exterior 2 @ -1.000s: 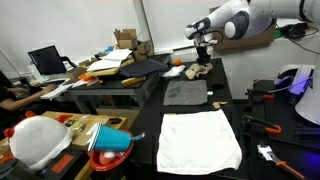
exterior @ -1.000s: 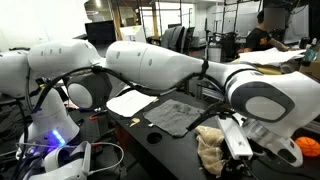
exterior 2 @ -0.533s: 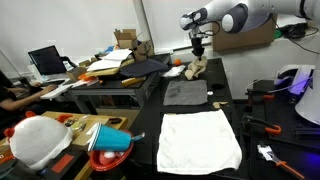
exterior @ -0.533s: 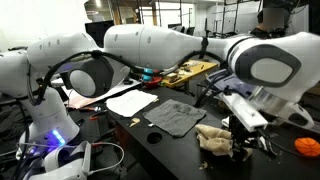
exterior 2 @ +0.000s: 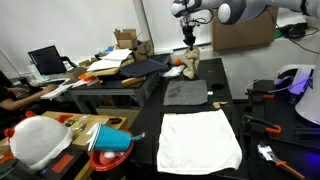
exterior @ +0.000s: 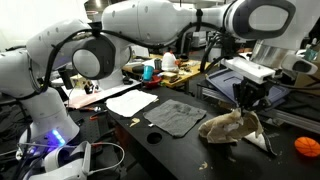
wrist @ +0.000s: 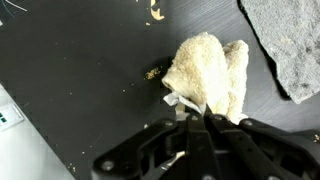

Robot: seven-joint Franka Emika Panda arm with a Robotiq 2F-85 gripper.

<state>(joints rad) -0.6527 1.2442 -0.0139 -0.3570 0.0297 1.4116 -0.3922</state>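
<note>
- The tool (exterior: 243, 100) is clamped shut on the top of a cream cloth (exterior: 229, 126), with its fingers pinching a small gather of fabric.
- The cream cloth is thick and nubbly, like terry towelling, pale beige with a slightly yellow cast (the wrist view shows the pile best).
- In the wrist view it is bunched into two rounded lobes side by side, with a fold line running between them.
- A small white tag or hem shows right at the fingertips (wrist: 188, 104).
- In both exterior views the cream cloth hangs below the tool, bunched and uneven.
- Its long axis runs mostly sideways, sagging from the pinched end down toward the black tabletop (exterior: 170, 150).
- The lower edge seems to reach the tabletop, but I cannot tell whether it rests there or hangs just clear.
- In the wrist view the cream cloth stretches away from the tool toward the top of the picture, with its free end pointing that way.
- It sits over one end of the tabletop, just beside a grey cloth (exterior: 178, 116) that lies flat and spread out; the two look close but apart.
- Beyond the grey cloth lies a white cloth (exterior 2: 200, 139), also flat, well apart from the tool.
- A few pale crumbs (wrist: 153, 73) lie on the tabletop near the cream cloth.
- An orange ball (exterior: 305, 146) sits off to the side in an exterior view.
</note>
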